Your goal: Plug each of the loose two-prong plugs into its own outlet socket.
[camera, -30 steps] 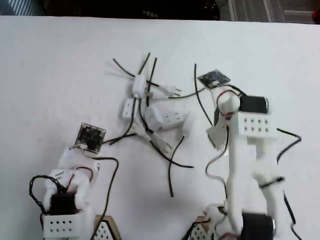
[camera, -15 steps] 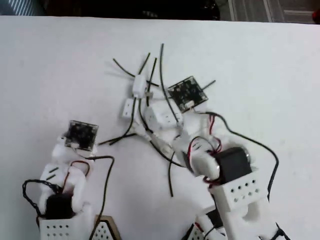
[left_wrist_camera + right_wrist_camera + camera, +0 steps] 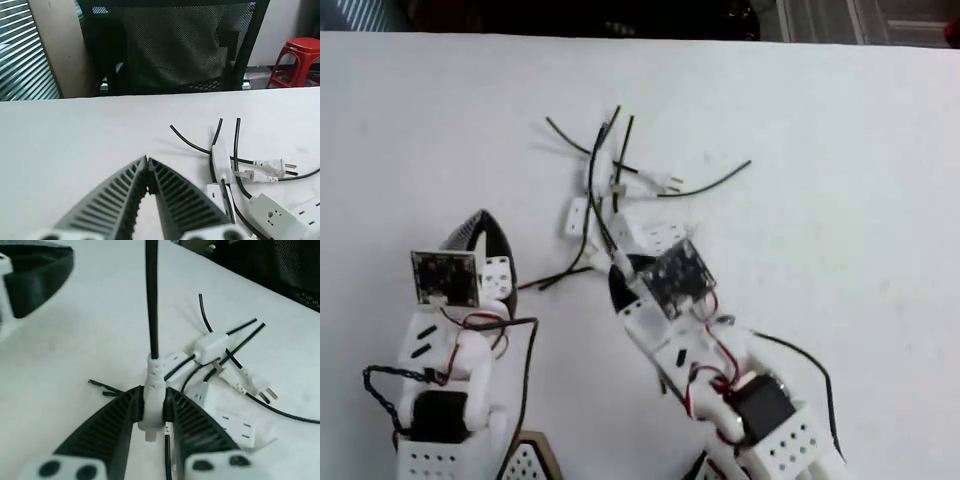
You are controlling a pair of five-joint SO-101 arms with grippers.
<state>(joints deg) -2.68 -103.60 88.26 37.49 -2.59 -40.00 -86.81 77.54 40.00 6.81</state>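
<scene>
My right gripper (image 3: 152, 399) is shut on a white two-prong plug (image 3: 153, 390), whose black cord (image 3: 151, 300) rises stiffly away from it. From above, that gripper (image 3: 619, 279) holds the plug (image 3: 622, 266) just in front of a white power strip (image 3: 656, 237). Beyond lie a small white outlet socket (image 3: 578, 215), a white block (image 3: 597, 170) and a loose plug (image 3: 660, 182) with bare prongs. My left gripper (image 3: 147, 162) is shut with nothing in it, at the near left (image 3: 478, 225), apart from the sockets (image 3: 272, 215) and loose plugs (image 3: 267, 165).
Loose black cords (image 3: 705, 183) fan out around the sockets in the table's middle. The white table (image 3: 840, 150) has free room at the far side, left and right. A black mesh chair (image 3: 175, 45) and a red stool (image 3: 297, 57) stand past the far edge.
My right arm swung from the table's right toward the middle and near side, carrying a plug and its cord. My left arm drew back and its gripper tipped up.
</scene>
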